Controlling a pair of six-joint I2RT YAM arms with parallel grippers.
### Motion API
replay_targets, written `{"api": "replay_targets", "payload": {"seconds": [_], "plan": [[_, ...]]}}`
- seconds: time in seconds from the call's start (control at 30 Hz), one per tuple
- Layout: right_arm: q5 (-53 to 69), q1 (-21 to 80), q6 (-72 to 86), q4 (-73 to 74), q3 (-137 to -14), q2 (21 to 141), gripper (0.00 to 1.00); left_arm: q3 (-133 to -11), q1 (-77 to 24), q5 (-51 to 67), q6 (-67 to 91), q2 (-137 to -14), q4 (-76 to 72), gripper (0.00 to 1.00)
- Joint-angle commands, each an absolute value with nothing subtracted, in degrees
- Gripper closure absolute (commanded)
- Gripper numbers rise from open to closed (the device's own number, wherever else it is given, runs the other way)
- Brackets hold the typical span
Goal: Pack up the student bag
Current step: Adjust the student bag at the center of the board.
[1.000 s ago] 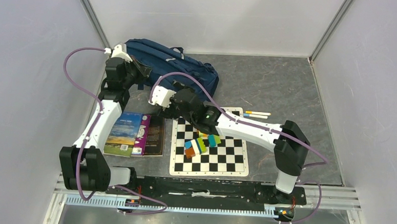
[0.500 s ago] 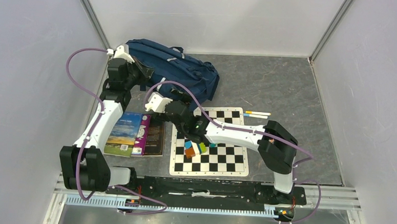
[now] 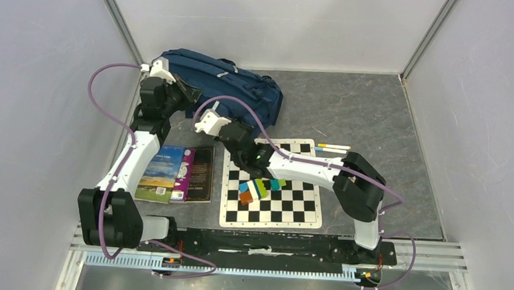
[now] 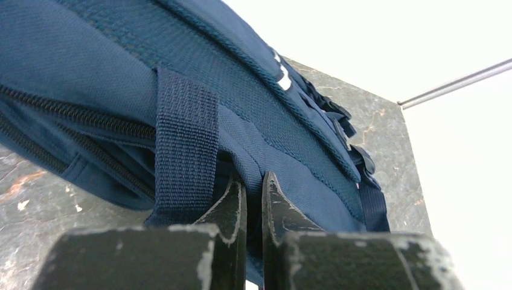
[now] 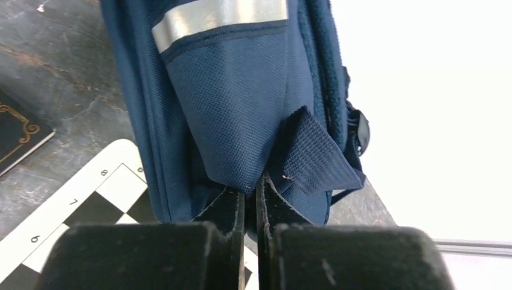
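Observation:
The student bag (image 3: 234,85), a navy backpack with grey stripes, lies at the back left of the table. My left gripper (image 3: 185,92) is at its left end. In the left wrist view that gripper (image 4: 253,182) is shut on a fold of the bag's (image 4: 284,115) blue fabric, beside a webbing strap (image 4: 184,145). My right gripper (image 3: 237,126) is at the bag's near edge. Its jaws (image 5: 249,185) are shut on the lower corner of a pocket of the bag (image 5: 229,103), below a grey reflective stripe (image 5: 217,15).
Three books (image 3: 174,174) lie side by side at the front left. A chessboard (image 3: 275,199) with several coloured blocks (image 3: 259,188) on it lies under my right forearm. Two pens (image 3: 332,148) rest by the board's far right corner. Walls close in on three sides.
My right arm moved a little further back to the bag's near edge, and its jaws went from wide open to shut on the pocket fabric. The left gripper kept its hold.

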State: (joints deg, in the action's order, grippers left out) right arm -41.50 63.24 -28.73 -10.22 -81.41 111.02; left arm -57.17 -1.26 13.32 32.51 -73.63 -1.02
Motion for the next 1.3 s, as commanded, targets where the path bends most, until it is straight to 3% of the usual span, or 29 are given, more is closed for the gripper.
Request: {"api": "replay_targets", "payload": {"seconds": [0.0, 0.03, 0.1, 0.13, 0.2, 0.27, 0.33, 0.53, 0.77, 0.93, 1.13, 1.27], "plan": [[-44.7, 58.97, -27.63, -5.7, -83.88, 104.12, 1.0, -58.36, -1.14, 22.55, 32.39, -67.54, -16.28, 0.98], [-43.9, 58.53, -27.2, -4.67, -84.21, 102.28, 1.0, -58.36, -1.14, 24.05, 32.1, -67.54, -17.17, 0.96], [-41.85, 57.63, -26.19, -1.94, -85.48, 99.41, 1.0, -58.49, -1.14, 26.85, 31.83, -67.43, -18.84, 0.79], [-40.76, 57.22, -25.74, -0.23, -86.56, 98.11, 1.0, -58.6, -1.14, 28.58, 31.73, -67.31, -19.62, 0.58], [-39.27, 56.4, -24.95, 3.59, -88.59, 96.18, 1.0, -59.13, -1.1, 31.49, 31.27, -66.62, -20.87, 0.29], [-37.73, 55.31, -24.64, 5.61, -90.04, 94.54, 1.0, -59.82, -1.11, 33.66, 29.7, -64.61, -20.94, 0.11], [-36.47, 54.12, -23.77, 7.69, -91.81, 93.34, 1.0, -59.88, -1.12, 34.23, 26.23, -61.46, -20.01, 0.02], [-34.2, 51.3, -20.17, 10.81, -92.95, 89.89, 1.0, -56.19, -1.14, 21.56, 15.83, -52.65, -4.92, 0.0], [-31.05, 49.62, -15.76, 11.35, -93.08, 87.02, 1.0, -44.28, -1.14, 14.35, 19.92, -43.91, 10.61, 0.0], [-30.37, 49.51, -15.23, 11.45, -92.64, 86.93, 1.0, -37.78, -1.14, 16.44, 26.48, -41.47, 8.51, 0.0], [-28.47, 49.56, -14.15, 10.41, -90.36, 85.01, 1.0, -38.49, -1.12, 19.26, 30.7, -51.72, 6.46, 0.0], [-28.69, 49.53, -14.45, 9.84, -88.49, 84.23, 1.0, -37.12, -1.14, 24.37, 37.51, -54.77, -3.42, 0.0]]}}
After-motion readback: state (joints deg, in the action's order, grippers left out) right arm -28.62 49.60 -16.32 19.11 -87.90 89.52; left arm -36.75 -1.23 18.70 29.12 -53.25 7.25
